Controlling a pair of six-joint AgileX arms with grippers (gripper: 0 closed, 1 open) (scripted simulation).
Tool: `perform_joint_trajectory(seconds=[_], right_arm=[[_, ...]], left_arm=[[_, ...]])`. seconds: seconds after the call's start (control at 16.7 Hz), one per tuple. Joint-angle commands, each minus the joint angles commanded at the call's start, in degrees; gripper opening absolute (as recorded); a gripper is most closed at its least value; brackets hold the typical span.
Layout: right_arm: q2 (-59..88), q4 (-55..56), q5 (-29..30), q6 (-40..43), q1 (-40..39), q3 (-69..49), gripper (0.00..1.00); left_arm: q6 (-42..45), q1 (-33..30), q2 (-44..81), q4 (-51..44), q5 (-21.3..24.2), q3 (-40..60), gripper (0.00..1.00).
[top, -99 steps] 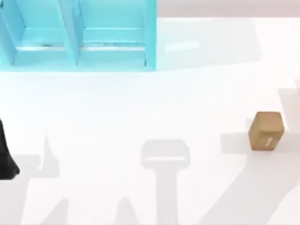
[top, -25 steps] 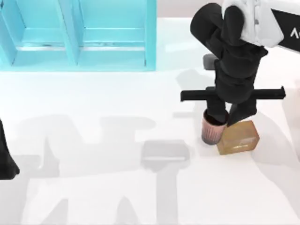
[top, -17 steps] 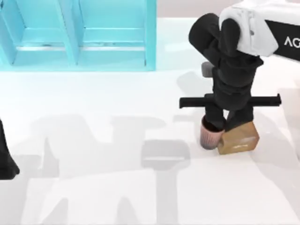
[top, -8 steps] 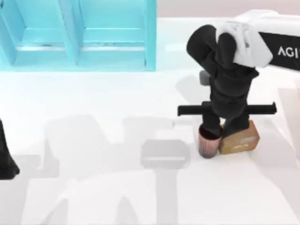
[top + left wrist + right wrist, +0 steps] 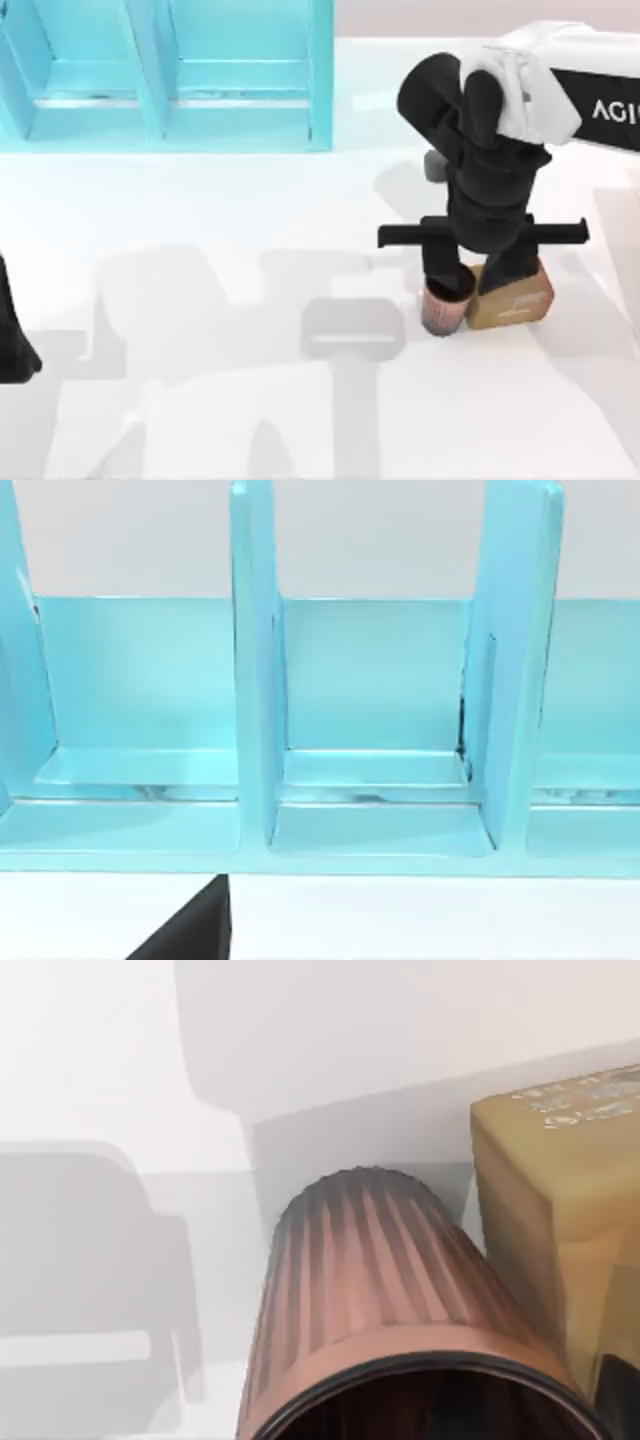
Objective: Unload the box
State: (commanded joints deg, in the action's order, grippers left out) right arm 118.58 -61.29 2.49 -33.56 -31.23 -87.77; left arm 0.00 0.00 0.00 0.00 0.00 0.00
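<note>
**The cup comes down beside the brown block**

The right gripper has lowered over the last second and a half, and the ribbed cup under it has moved a little toward the near edge of the table. It now stands just beside the brown block, on that block's left side, maybe touching it. I judge that the cup is being set down after coming out of the box, so this item is nearly unloaded. The block itself has turned and shifted left compared with about six seconds ago.

One finger goes inside the cup's dark mouth, but whether the claw is closed on the rim I cannot tell. In the right wrist view the cup and the block are very close.

The turquoise shelf is well apart at the far left. The table's left and near sides are open. The left gripper is parked at the left edge.
</note>
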Motion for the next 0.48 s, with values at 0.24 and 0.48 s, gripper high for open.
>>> perform_joint_trajectory(seconds=[0.24,0.48], right_arm=[[0.0,0.0,0.0,0.0,0.0,0.0,0.9],[0.0,0.0,0.0,0.0,0.0,0.0,1.0]], left_arm=[[0.0,0.0,0.0,0.0,0.0,0.0,1.0],[0.0,0.0,0.0,0.0,0.0,0.0,1.0]])
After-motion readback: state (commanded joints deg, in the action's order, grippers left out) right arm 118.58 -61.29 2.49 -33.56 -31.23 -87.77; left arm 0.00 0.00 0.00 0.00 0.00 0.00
